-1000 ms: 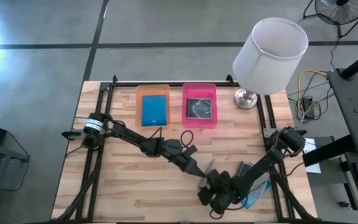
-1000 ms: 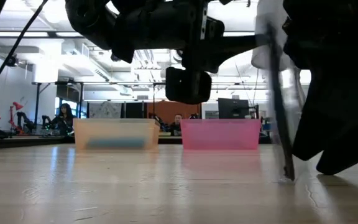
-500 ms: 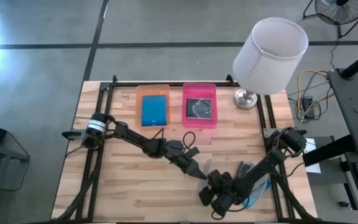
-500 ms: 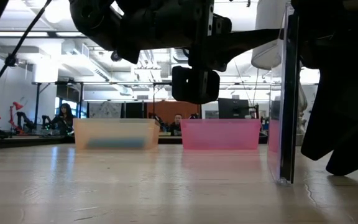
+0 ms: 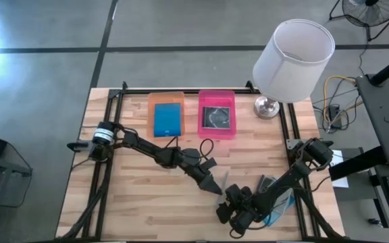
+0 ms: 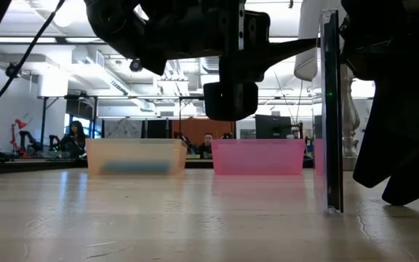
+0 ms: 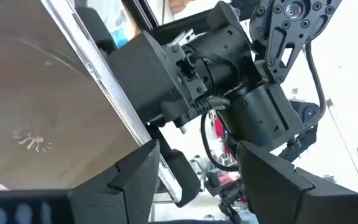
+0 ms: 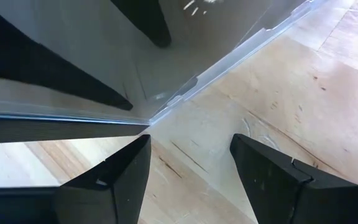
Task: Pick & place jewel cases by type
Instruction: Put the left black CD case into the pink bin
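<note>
A clear jewel case stands upright on its edge on the wooden table, near the front right, with its bottom edge touching the wood. It lies between the two arms' ends: the left gripper reaches to it from the left with fingers part open, the case's face filling its wrist view. The right gripper sits just beside it, its fingers apart. Whether either one pinches the case, I cannot tell. Farther back, an orange tray holds a blue case, and a pink tray holds a clear one. A lamp stands at the back right.
</note>
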Robot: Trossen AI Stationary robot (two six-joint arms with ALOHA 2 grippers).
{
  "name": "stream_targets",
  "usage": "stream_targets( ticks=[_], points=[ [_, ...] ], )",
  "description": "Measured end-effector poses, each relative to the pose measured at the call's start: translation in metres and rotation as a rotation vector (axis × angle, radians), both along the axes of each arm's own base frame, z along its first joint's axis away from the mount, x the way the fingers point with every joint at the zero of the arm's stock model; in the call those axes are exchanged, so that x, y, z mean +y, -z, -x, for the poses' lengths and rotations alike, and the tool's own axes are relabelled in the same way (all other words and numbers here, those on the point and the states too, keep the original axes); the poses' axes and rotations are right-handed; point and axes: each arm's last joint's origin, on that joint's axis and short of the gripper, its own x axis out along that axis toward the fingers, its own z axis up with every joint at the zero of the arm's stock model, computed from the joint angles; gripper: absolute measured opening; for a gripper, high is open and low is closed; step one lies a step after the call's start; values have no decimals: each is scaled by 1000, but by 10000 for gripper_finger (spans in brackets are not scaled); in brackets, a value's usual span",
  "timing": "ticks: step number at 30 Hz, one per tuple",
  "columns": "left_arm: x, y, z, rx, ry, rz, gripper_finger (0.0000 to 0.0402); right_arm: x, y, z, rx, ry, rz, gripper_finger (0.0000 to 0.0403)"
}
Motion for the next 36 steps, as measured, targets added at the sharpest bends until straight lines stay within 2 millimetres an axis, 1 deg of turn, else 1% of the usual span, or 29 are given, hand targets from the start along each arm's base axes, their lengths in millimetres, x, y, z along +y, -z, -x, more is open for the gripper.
stream_targets(
  ticks=[4, 10, 13, 18, 26, 29, 31, 33, 35, 36],
  points=[
    [-3, 0, 0, -28, 7, -31, 202, 0, 0, 0, -2, 2, -3, 226],
    [-17, 6, 2, -160, 61, -193, 202, 0, -1, 0, -5, 6, -9, 226],
    [-20, 8, 2, -210, 95, -254, 202, 1, -1, 0, -9, 20, -21, 226],
    [-20, 8, 3, -288, 179, -322, 202, 2, -1, 0, -14, 25, -30, 226],
    [-16, 15, 2, -364, 195, -440, 202, 2, -1, 0, -19, 50, -54, 226],
    [-14, 21, 1, -334, 164, -499, 202, 3, -1, 0, -12, 48, -62, 226],
    [-10, 25, 0, -270, 128, -509, 202, 3, -1, 0, 1, 45, -78, 226],
    [-4, 28, 0, -185, 94, -460, 202, 2, -1, -1, 7, 52, -90, 226],
    [1, 28, 0, -92, 73, -401, 202, 2, -2, 0, 6, 68, -98, 226],
    [3, 26, 0, -74, 68, -383, 202, 2, -2, -1, 7, 75, -101, 226]
  ],
)
